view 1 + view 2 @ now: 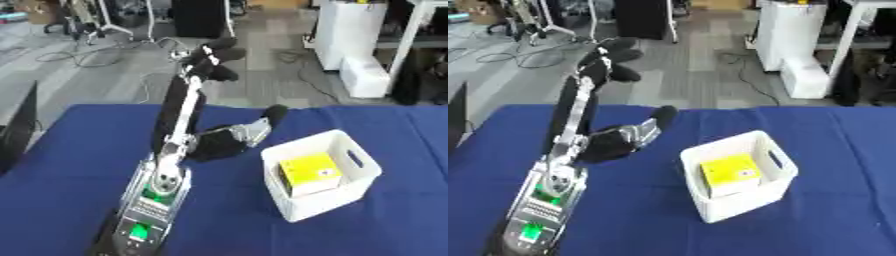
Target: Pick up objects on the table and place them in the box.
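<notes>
Meanwhile, at the worktop:
Left hand: the left hand is raised on its arm above the table, fingers open and holding nothing.
Dark shape: the left hand's own black-and-silver thumb is held above the cloth near the far edge, between the arm and the box.
Box: the white box stands toward the right side, holding a yellow carton inside.
Step in hand: seemingly between picks; a good next reach would bring the hand down with fingers opened before closing on anything.
Surface: blue cloth, otherwise bare apart from these.
Room: grey floor with cables, white cabinet and stands behind.
</notes>
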Robot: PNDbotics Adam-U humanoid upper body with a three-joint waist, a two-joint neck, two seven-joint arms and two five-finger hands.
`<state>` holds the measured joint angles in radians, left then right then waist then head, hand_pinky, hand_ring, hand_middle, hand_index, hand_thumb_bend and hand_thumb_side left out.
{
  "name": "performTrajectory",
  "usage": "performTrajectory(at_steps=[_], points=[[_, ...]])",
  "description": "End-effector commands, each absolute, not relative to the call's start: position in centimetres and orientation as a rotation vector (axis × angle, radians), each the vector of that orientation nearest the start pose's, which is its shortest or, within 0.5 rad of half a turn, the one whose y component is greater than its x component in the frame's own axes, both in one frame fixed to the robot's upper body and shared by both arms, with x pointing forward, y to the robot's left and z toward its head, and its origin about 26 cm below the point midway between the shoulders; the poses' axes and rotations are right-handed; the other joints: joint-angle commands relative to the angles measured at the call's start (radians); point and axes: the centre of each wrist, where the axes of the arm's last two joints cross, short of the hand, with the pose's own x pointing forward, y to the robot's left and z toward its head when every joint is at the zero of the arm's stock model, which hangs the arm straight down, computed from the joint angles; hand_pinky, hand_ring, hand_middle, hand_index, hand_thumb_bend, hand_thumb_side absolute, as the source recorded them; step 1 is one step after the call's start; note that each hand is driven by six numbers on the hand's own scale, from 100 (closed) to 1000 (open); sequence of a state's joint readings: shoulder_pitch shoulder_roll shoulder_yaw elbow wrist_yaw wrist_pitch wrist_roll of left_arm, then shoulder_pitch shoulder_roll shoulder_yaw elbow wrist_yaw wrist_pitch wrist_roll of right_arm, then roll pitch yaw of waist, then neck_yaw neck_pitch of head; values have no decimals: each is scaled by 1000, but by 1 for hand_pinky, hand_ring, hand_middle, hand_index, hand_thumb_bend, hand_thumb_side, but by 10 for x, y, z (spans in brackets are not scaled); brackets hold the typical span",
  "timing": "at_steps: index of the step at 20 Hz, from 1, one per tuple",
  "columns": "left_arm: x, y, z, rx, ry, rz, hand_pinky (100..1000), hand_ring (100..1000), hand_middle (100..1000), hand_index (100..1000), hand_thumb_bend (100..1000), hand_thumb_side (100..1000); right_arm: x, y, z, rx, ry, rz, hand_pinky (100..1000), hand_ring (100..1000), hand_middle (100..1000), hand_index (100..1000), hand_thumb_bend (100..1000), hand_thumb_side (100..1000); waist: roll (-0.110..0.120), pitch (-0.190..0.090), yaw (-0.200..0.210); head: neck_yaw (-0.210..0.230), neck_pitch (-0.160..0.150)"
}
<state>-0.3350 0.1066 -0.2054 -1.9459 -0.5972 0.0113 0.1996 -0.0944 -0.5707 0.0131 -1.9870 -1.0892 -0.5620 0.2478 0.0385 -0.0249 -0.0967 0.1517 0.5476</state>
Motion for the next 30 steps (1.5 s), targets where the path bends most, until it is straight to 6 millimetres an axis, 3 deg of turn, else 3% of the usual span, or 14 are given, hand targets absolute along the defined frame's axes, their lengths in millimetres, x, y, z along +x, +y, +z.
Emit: performTrajectory(at_steps=[1, 9, 17, 30], points=[[300, 170, 182, 566, -2361, -445, 648, 621, 819, 791, 542, 504, 276, -311, 174, 864, -2482, -3, 100, 217, 152, 319, 100, 1000, -7, -6, -1, 18, -41], [300, 169, 181, 552, -2366, -461, 649, 622, 819, 790, 542, 512, 276, -311, 174, 868, -2479, 6, 100, 217, 152, 319, 100, 1000, -8, -8, 0, 32, -74], [301, 170, 181, 551, -2366, -461, 650, 623, 819, 790, 543, 515, 276, -311, 174, 878, -2475, 22, 100, 217, 152, 319, 100, 1000, -7, -10, 2, 40, -60], [301, 170, 182, 555, -2363, -467, 653, 625, 820, 789, 545, 514, 276, -312, 175, 890, -2478, 36, 100, 217, 153, 320, 100, 1000, -6, -14, 3, 13, -61]])
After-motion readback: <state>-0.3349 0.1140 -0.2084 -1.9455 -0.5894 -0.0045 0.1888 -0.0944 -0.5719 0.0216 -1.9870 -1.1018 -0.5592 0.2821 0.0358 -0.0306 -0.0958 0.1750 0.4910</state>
